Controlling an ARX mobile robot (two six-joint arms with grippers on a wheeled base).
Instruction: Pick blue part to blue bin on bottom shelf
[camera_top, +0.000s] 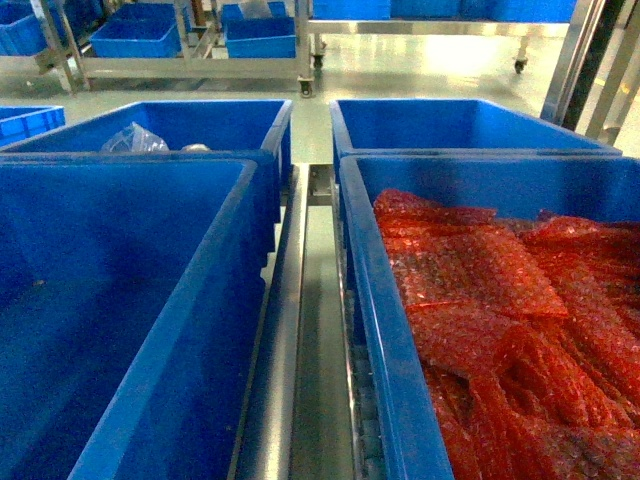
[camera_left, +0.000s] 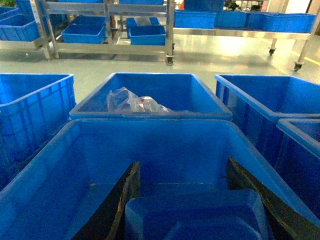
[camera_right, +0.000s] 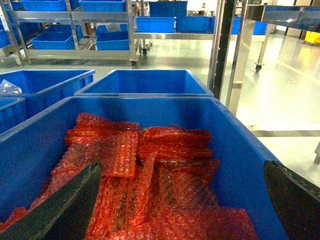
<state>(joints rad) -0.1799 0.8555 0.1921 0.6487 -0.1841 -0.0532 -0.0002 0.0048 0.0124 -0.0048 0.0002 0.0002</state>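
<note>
Warehouse racking stands behind rows of blue bins. Nearest, the left pincer (camera_left: 182, 210) is partly closed on a blue part (camera_left: 195, 215) in the near left bin (camera_left: 75, 145); the right pincer (camera_right: 180, 210), open, hovers above red bubble-wrap bags (camera_right: 150, 165). Left arm is nearer.

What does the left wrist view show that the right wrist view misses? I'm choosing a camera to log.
Only the left wrist view shows a blue part in the near bin, held by the partly closed left tool. Only the right wrist view shows red bubble-wrap bags filling a bin beneath the open right tool. Both show a clear plastic bag in a farther bin and background racks.
</note>
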